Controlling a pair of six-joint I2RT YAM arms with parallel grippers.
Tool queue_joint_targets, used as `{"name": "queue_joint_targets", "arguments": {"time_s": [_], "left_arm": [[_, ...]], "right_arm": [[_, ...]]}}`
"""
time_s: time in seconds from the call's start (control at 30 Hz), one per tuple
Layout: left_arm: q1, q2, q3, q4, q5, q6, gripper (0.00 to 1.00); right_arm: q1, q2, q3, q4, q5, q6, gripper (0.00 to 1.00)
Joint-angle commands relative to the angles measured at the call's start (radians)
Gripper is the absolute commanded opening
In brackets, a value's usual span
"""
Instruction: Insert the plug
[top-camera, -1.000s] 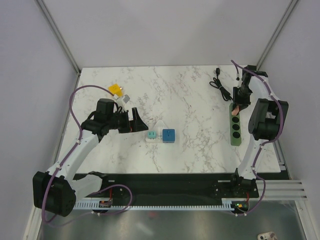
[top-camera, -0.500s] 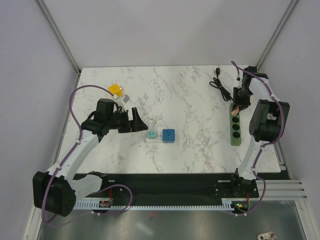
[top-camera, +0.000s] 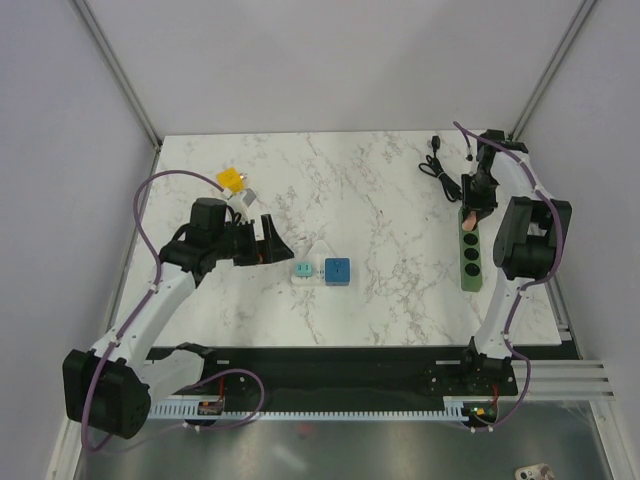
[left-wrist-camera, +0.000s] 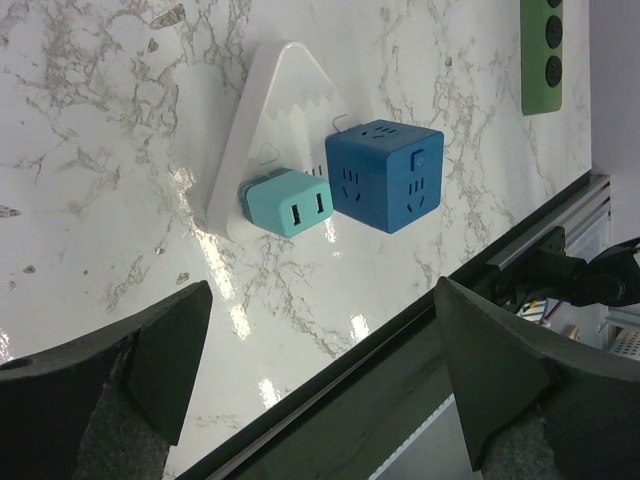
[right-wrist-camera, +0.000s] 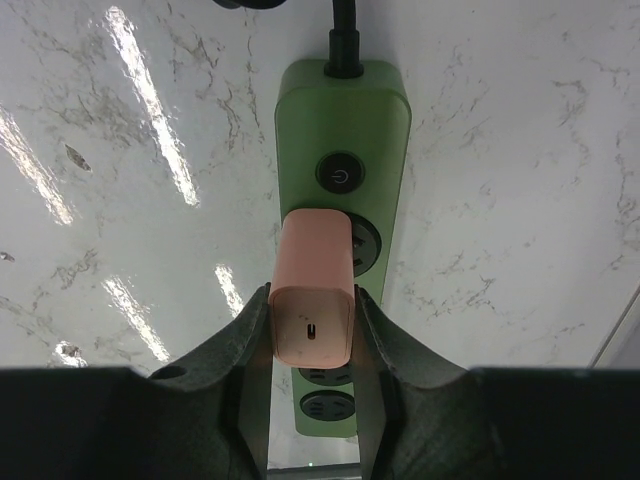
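My right gripper (top-camera: 476, 196) is shut on a pink plug (right-wrist-camera: 313, 300), its fingers (right-wrist-camera: 235, 345) pressed on both sides. The plug's far end meets the first socket below the switch of the green power strip (right-wrist-camera: 343, 150), sitting a little left of the socket's centre. I cannot tell whether its prongs are in. In the top view the plug (top-camera: 468, 215) is at the far end of the strip (top-camera: 471, 258), at the table's right. My left gripper (top-camera: 268, 240) is open and empty, hovering left of the table's middle.
A teal adapter (left-wrist-camera: 288, 203) and a blue cube socket (left-wrist-camera: 385, 176) lie against a white triangular piece (left-wrist-camera: 262, 120) ahead of the left gripper. A yellow block (top-camera: 231, 179) lies far left. The strip's black cable (top-camera: 446, 176) coils behind it. The table's front edge (left-wrist-camera: 400, 330) is close.
The right gripper with the pink plug has tilted slightly to the left. The left gripper has stayed about where it was.
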Motion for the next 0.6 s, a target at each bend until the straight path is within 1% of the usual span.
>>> {"name": "queue_joint_targets", "arguments": {"time_s": [0.0,0.1,0.13,0.2,0.23,0.37,0.43,0.5,0.53,0.57], "left_arm": [[-0.002,-0.045,0.005,-0.005,-0.050,0.046,1.00],[-0.002,-0.051,0.007,-0.005,-0.060,0.044,1.00],[-0.002,-0.049,0.008,-0.005,-0.061,0.044,1.00],[-0.002,-0.048,0.010,-0.005,-0.060,0.046,1.00],[-0.002,-0.048,0.010,-0.007,-0.060,0.046,1.00],[-0.002,-0.063,0.004,-0.007,-0.064,0.046,1.00],[-0.002,-0.077,-0.002,-0.009,-0.073,0.044,1.00],[-0.002,-0.097,-0.007,-0.007,-0.078,0.039,1.00],[-0.002,-0.101,-0.007,-0.009,-0.084,0.039,1.00],[-0.002,-0.106,-0.007,-0.007,-0.087,0.038,1.00]], "right_arm": [[0.075,0.156,-0.043,0.185,-0.066,-0.004,0.05],[0.077,0.137,-0.052,0.188,-0.052,-0.002,0.13],[0.077,0.125,-0.055,0.188,-0.045,-0.002,0.20],[0.077,0.102,-0.063,0.188,-0.028,-0.004,0.28],[0.077,0.093,-0.066,0.188,-0.020,-0.004,0.36],[0.077,0.044,-0.058,0.188,0.030,-0.001,0.48],[0.077,0.007,-0.034,0.170,0.052,0.001,0.54],[0.077,-0.019,-0.003,0.165,0.046,0.009,0.56],[0.077,-0.045,0.006,0.164,0.026,0.012,0.63],[0.077,-0.059,0.014,0.161,0.015,0.019,0.68]]}}
